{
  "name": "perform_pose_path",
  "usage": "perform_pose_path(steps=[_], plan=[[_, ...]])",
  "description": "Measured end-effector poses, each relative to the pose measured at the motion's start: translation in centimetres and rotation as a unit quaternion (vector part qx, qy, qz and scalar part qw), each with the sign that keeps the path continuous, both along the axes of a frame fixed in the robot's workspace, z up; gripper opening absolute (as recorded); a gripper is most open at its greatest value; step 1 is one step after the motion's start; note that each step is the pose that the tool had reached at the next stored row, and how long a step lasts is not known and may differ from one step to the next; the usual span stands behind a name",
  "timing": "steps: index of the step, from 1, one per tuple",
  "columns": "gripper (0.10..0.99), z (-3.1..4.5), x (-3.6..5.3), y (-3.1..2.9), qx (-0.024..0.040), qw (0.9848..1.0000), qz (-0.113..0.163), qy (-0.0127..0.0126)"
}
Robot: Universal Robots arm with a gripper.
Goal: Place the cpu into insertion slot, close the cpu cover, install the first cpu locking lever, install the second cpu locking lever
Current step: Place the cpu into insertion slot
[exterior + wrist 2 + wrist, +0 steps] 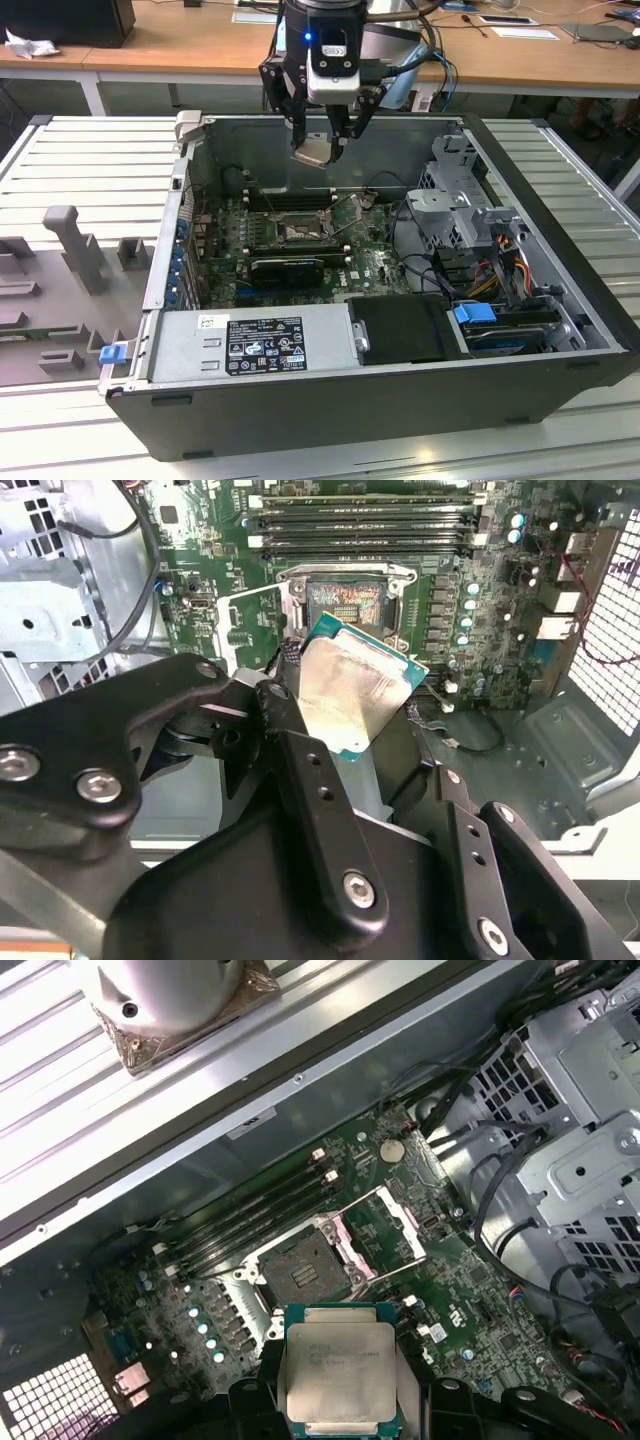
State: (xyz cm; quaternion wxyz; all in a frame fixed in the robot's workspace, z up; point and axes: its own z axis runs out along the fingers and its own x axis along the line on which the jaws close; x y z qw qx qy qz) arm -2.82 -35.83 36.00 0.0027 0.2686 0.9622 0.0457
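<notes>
Cpu [340, 1375] clamped in my claw [320, 142], high over motherboard [455, 1295], well above insertion slot [300, 1270]; cpu cover [388, 1226] flipped open. My judgement: square edges to slot, keep level, lower gently.

Looking across a ribbed pale metal table [90, 170], stretching to both edges of the exterior view and catching soft, even light. Finding on it, at the exterior view's left, a grey moulded tray [50, 330] carrying an upright grey block [72, 245]. Meeting, along the far side, a long wooden desk [190, 50] standing on white legs [92, 95]. Noticing on that desk a dark box [75, 20], a crumpled white paper [28, 44] lying just beside it, and flat sheets [520, 25] lying toward the exterior view's right.
</notes>
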Motion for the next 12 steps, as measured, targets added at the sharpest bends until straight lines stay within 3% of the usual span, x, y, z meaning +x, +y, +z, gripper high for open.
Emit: perform_pose_path(steps=[5, 12], plan=[[0.529, -0.29, -0.01, 0.0, -0.0002, 0.9999, -0.01, 0.0001], [0.529, -0.33, 0.0, 0.0, -0.0001, 0.9974, -0.072, 0.0]])
